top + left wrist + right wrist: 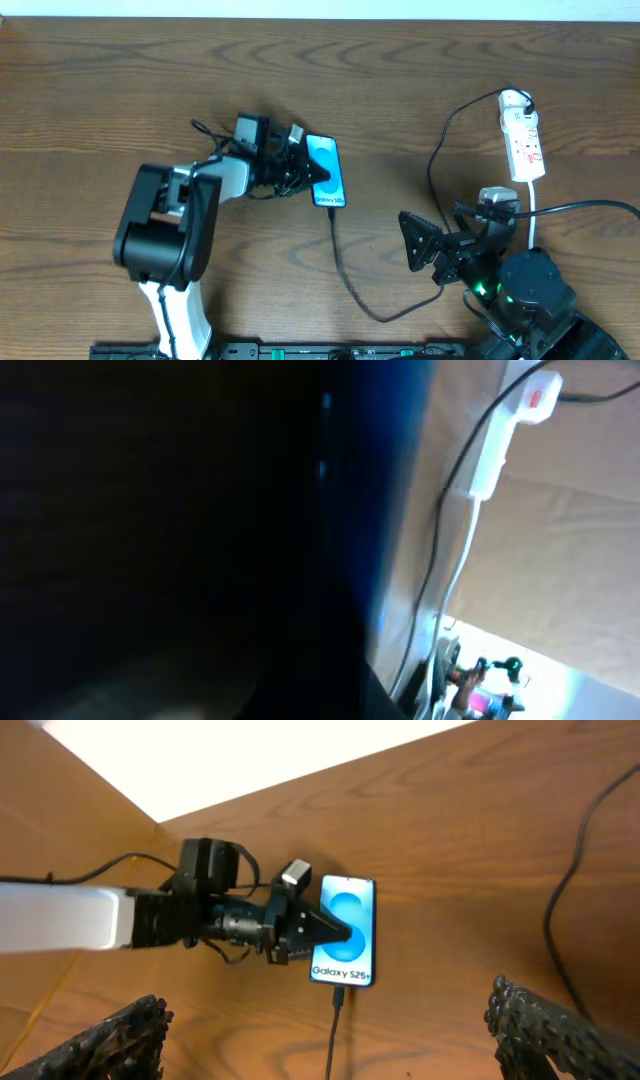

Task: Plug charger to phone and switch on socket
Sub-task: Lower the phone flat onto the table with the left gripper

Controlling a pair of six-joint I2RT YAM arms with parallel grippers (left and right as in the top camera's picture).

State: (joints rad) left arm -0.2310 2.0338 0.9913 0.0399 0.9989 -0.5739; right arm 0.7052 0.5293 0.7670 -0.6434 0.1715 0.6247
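Charger [345,265] tip looks seated in the phone [326,170]'s near edge, so prob. only the switching-on is left. Socket [525,145] lies off the R end effector [428,250]'s right side & farther out, well apart, outside R wrist view. Its long axis runs away from the robot. R end effector: fingers wide apart, empty, aimed twd phone. L end effector [308,172] is at phone's left edge, tip over screen; fingers closed. R arm is clearly nearer the socket; L is across the desk [100,80].
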